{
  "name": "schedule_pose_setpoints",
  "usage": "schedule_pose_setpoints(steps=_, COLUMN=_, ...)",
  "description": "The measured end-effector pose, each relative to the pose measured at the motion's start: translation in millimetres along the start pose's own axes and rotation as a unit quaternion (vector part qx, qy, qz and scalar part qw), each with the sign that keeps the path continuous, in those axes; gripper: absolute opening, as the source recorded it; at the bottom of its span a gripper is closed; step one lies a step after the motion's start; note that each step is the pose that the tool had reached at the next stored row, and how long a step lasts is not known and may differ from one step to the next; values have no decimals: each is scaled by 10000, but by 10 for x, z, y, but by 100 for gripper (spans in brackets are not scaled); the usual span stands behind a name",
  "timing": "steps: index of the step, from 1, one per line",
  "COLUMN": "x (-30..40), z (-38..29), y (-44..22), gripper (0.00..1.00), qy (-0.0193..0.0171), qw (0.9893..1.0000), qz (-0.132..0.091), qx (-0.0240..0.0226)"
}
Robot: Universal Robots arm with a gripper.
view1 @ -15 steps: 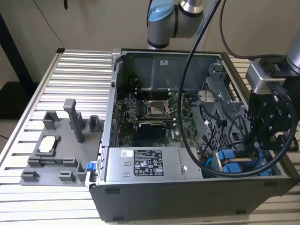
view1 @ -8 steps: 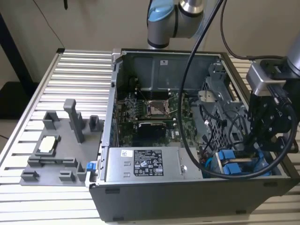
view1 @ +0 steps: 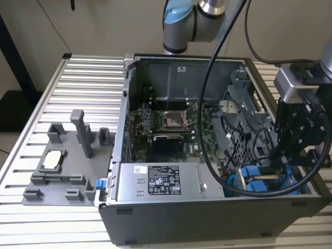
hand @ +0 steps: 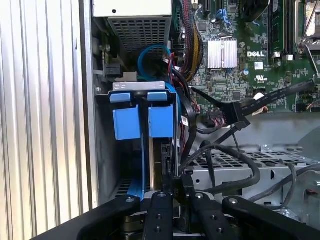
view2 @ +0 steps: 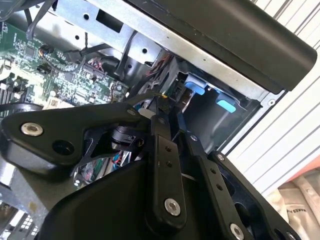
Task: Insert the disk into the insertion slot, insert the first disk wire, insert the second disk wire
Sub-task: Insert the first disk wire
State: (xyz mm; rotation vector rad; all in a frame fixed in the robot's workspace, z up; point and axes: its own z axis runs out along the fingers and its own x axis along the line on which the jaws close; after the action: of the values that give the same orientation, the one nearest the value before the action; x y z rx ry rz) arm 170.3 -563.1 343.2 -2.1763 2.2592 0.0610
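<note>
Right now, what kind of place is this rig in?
Likely a robotics lab bench for PC assembly: an open computer case on a slatted aluminium table, a grey parts fixture beside it, and a robot arm.

The disk (hand: 161, 121) stood on its thin edge, pushed well inside the insertion slot (hand: 104, 150). Its bright blue frame showed at the slot's open end, with a flat blue tab sticking out. The slot was a grey metal box with blue trim. It sat in the near corner of the case (view1: 207, 215), at the exterior view's right.
</note>
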Motion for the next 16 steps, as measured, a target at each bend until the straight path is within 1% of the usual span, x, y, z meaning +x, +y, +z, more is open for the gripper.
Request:
schedule_pose_setpoints(steps=7, x=28, z=1, y=-2, gripper=19, qy=1, qw=10000, qz=0, qx=0)
schedule_pose_setpoints(steps=16, x=32, z=18, y=-3, gripper=19, qy=1, qw=10000, qz=0, qx=1)
